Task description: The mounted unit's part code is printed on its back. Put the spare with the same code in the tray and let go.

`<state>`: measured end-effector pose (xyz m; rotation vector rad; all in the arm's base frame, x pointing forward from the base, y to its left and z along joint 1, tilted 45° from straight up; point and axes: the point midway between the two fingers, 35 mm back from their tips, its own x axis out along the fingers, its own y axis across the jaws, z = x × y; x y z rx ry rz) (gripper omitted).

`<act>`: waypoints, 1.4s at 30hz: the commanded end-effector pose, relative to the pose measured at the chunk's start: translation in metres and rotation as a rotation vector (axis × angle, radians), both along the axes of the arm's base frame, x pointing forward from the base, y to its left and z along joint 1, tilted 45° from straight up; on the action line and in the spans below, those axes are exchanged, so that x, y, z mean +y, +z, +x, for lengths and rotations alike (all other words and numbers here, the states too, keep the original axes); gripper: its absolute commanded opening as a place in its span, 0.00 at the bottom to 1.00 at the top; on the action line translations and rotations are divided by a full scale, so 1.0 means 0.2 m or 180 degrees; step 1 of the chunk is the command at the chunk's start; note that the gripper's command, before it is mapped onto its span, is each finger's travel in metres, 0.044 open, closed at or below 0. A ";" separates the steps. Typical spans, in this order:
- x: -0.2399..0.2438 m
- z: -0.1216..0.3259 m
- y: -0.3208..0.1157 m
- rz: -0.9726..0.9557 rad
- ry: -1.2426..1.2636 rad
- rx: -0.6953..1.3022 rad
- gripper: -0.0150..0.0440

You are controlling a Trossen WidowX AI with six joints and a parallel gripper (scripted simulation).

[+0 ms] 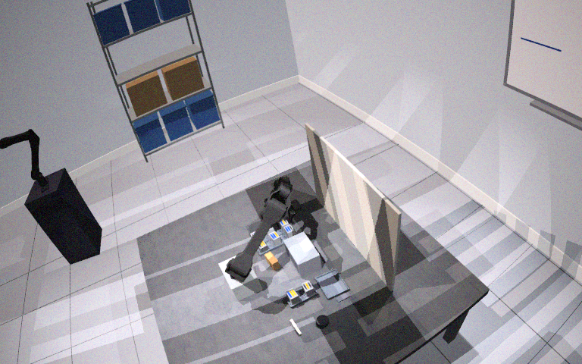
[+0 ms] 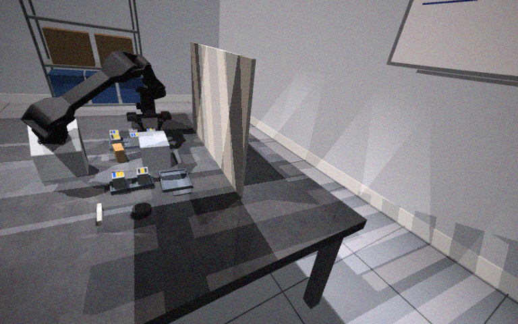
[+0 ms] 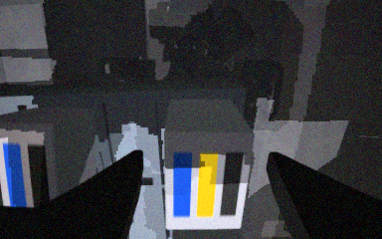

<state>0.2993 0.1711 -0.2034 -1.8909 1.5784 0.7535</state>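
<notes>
Over the far group of spares, the claw [image 1: 292,215] [image 2: 148,125] [image 3: 206,159] is partly open and holds nothing. Between its fingers stands the blue-yellow-black spare [image 1: 283,223] [image 2: 150,129] [image 3: 206,199], not yet gripped. I judge that picking is in hand; next is to centre, close, lift, then carry to the tray [image 1: 333,287] [image 2: 175,180]. The matching code I cannot confirm.

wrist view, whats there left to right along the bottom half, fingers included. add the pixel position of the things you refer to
Block with blue and black stripes [image 3: 26,174] → left finger [image 3: 106,186] → block with blue, yellow and black stripes [image 3: 207,184] → right finger [image 3: 318,194]
</notes>
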 end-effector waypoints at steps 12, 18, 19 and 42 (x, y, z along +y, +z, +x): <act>-0.06 0.00 -0.05 -0.0030 0.0006 0.0021 0.76; -0.06 0.00 -0.05 -0.0019 -0.0010 0.0014 0.53; -0.06 0.00 -0.05 -0.0019 -0.0010 0.0014 0.52; 0.08 -0.02 0.09 -0.0013 0.0000 0.0022 0.25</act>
